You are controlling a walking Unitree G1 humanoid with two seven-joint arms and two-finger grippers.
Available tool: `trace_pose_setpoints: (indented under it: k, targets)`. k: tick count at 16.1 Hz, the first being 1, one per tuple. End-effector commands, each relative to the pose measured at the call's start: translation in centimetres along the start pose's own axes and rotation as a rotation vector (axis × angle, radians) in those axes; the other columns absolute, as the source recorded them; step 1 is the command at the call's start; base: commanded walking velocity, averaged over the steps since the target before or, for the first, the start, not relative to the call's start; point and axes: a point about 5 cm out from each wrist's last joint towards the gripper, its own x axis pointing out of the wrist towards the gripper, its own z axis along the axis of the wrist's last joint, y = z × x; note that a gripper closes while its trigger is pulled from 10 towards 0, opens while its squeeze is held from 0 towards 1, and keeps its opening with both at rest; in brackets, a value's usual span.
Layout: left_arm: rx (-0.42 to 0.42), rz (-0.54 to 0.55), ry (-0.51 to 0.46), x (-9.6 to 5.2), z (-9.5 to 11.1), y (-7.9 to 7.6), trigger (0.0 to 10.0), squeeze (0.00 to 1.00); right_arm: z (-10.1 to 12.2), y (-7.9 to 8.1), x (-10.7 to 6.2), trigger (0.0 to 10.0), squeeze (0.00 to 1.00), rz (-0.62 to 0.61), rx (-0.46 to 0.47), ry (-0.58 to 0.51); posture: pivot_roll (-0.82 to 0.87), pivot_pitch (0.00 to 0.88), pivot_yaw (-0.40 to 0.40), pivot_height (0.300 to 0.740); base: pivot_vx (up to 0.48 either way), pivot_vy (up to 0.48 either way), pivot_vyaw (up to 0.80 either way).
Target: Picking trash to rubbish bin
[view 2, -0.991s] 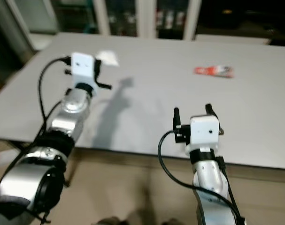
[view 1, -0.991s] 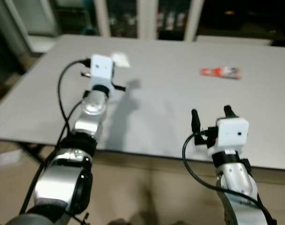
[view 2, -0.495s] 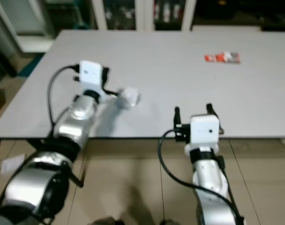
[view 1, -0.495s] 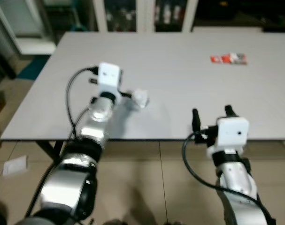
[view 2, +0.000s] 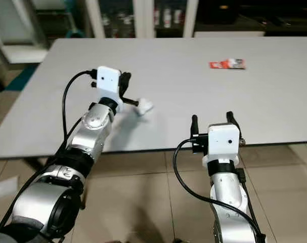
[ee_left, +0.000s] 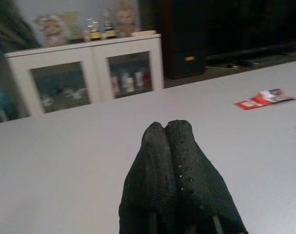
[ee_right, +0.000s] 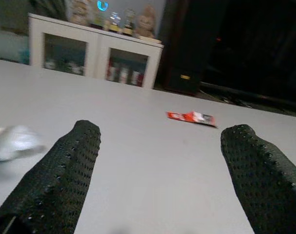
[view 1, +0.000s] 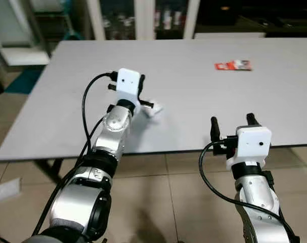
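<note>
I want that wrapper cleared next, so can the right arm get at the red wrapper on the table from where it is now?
Probably yes, with a long stretch. The right gripper hangs open at the table's near edge, and bare tabletop lies between it and the red wrapper far across.

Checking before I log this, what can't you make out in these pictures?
Wrapper: print too small, eye views.
Wad: blurred in eye views; blurred and edge-cut in right wrist view.
Left tool: fingers largely behind its camera box in eye views; the wad doesn't show in left wrist view.
</note>
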Motion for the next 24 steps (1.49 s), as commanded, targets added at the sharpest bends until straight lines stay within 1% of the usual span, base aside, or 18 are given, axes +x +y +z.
trace_pose_setpoints:
  k: [1,2,3,5,7,11,15,21,24]
  targets:
    - [0.005,-0.026,-0.008,0.19,0.33,-0.38,10.0,0.0,0.26,-0.37,0.1,10.0,0.0,-0.03,-0.01,-0.011,0.05,0.088,0.035,0.74,0.469,0.0,0.0]
    - [0.004,-0.027,-0.009,0.19,0.34,-0.39,10.0,0.0,0.24,-0.4,0.11,10.0,0.0,-0.033,-0.01,-0.01,0.05,0.088,0.035,0.74,0.469,0.0,0.0]
    - [0.007,-0.03,-0.008,0.21,0.35,-0.38,10.0,0.0,0.17,-0.5,0.13,10.0,0.0,-0.04,-0.014,-0.007,0.05,0.089,0.037,0.74,0.48,0.0,-0.78]
    - [0.008,-0.033,-0.007,0.22,0.35,-0.37,10.0,0.0,0.12,-0.51,0.17,10.0,0.0,-0.046,-0.017,-0.006,0.05,0.089,0.039,0.74,0.471,0.0,0.0]
    - [0.005,-0.023,-0.01,0.21,0.37,-0.36,10.0,0.0,0.14,-0.43,0.23,10.0,0.0,-0.044,-0.012,-0.009,0.05,0.091,0.039,0.74,0.0,0.0,0.0]
    - [-0.007,-0.037,-0.018,0.19,0.41,-0.61,10.0,0.0,0.1,-0.51,0.31,10.0,0.0,-0.048,-0.015,-0.006,0.05,0.092,0.037,0.74,0.0,0.0,0.0]
    - [-0.014,-0.05,-0.023,0.19,0.46,-0.87,10.0,0.0,0.06,-0.68,0.33,10.0,0.0,-0.054,-0.014,-0.003,0.05,0.092,0.037,0.74,0.0,0.0,-0.73]
    - [-0.024,-0.055,-0.025,0.28,0.55,-1.09,10.0,0.0,0.14,-0.52,0.32,10.0,0.0,-0.047,-0.007,-0.01,0.04,0.093,0.038,0.74,0.0,0.0,0.0]
    - [-0.021,-0.046,-0.021,0.32,0.55,-0.79,10.0,0.0,0.24,-0.41,0.24,10.0,0.0,-0.037,-0.008,-0.014,0.04,0.094,0.038,0.74,0.419,0.0,0.0]
